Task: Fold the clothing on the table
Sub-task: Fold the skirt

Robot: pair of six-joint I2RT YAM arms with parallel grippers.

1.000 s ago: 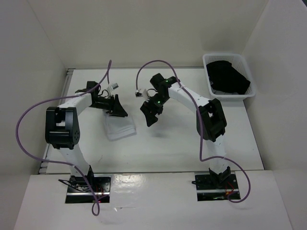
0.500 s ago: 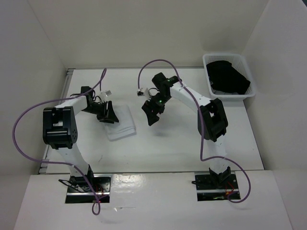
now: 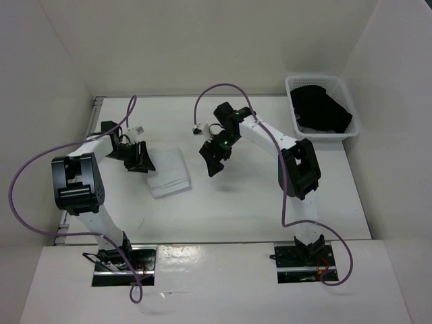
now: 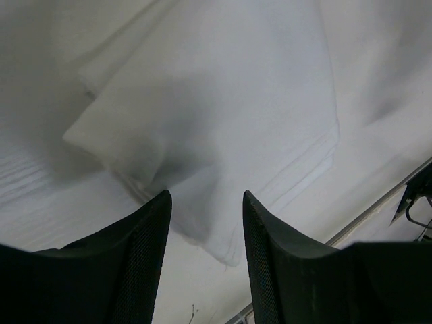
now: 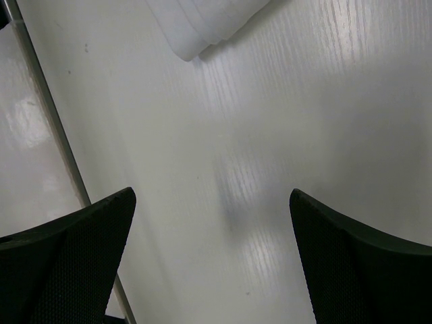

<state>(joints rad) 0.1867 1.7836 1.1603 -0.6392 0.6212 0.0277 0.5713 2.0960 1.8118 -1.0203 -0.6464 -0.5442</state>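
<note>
Folded white fabric garment [image 3: 169,173] lies flat on the white rectangular surface [image 3: 236,202].
Overhead: it sits left of centre. Left wrist: left jaws half apart, empty, above the garment. Right wrist: right jaws wide apart, empty, over the surface.

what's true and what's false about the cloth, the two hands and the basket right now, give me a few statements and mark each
1. The clothing lies folded into a compact rectangle on the table. True.
2. The right hand is shut on the clothing. False: it is open, holds nothing and hangs over bare table to the right of the clothing.
3. The black garment sits in the basket at the far right. True.
4. The left hand hangs over the basket. False: it is at the clothing's left edge, fingers apart, gripping nothing.
</note>
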